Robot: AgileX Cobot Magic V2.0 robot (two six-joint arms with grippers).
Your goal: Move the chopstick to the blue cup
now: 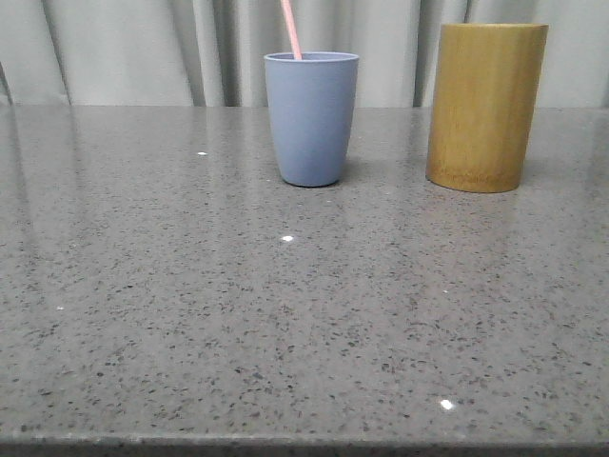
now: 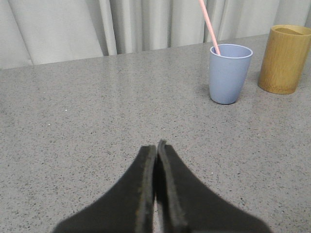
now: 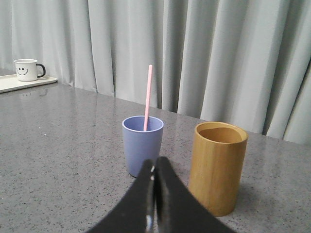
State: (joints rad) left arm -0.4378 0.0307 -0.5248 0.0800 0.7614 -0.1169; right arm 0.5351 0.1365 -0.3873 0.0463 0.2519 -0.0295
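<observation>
One thin pale pink chopstick (image 1: pixel 291 30) stands in the smooth grey-blue tumbler (image 1: pixel 311 119), its lower part hidden by the cup wall and its top cut off in the front view. Its long axis runs nearly upright, leaning slightly. Only the right wrist view shows its whole upper end, plus a white smiley mug (image 3: pixel 27 70) on a pale tray (image 3: pixel 24 83). Beside the tumbler, apart from it, stands the taller yellow-brown bamboo cylinder (image 1: pixel 486 107). Left gripper (image 2: pixel 156 148) and right gripper (image 3: pixel 154 165) have jaws pressed together, holding nothing.
</observation>
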